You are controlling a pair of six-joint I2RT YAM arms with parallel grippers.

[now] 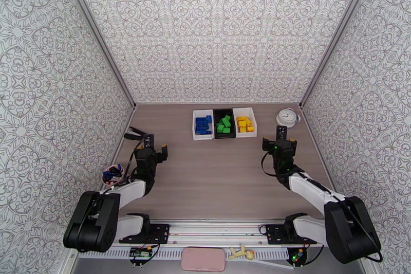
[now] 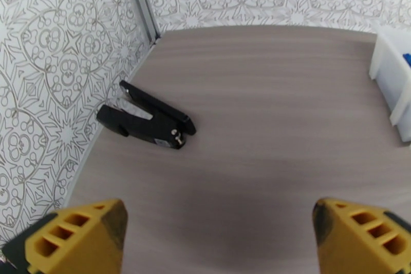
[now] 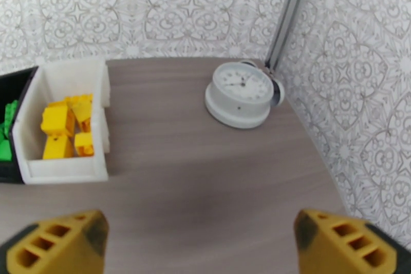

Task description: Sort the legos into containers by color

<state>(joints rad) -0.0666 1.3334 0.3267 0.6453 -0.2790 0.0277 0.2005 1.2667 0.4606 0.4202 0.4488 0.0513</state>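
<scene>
Legos sit sorted in three bins lined up side by side toward the back of the worktop (image 1: 216,182): blue ones (image 1: 203,126) in the left white bin (image 1: 203,138), green ones (image 1: 224,124) in the black bin (image 1: 225,136) in the middle, and yellow ones (image 1: 245,124) in the right white bin (image 1: 245,134). The left hand (image 2: 218,223) hovers over bare wood near the left wall, its yellow fingers (image 2: 77,236) spread wide with nothing between them. A black hinged tool (image 2: 146,118) lies flat ahead of it, close to the wall. The right hand (image 3: 200,234) is spread wide too and holds nothing. It hangs in front of the yellow bin and the round white clock (image 3: 240,94), which stands in the back right corner, apart from the bins.
</scene>
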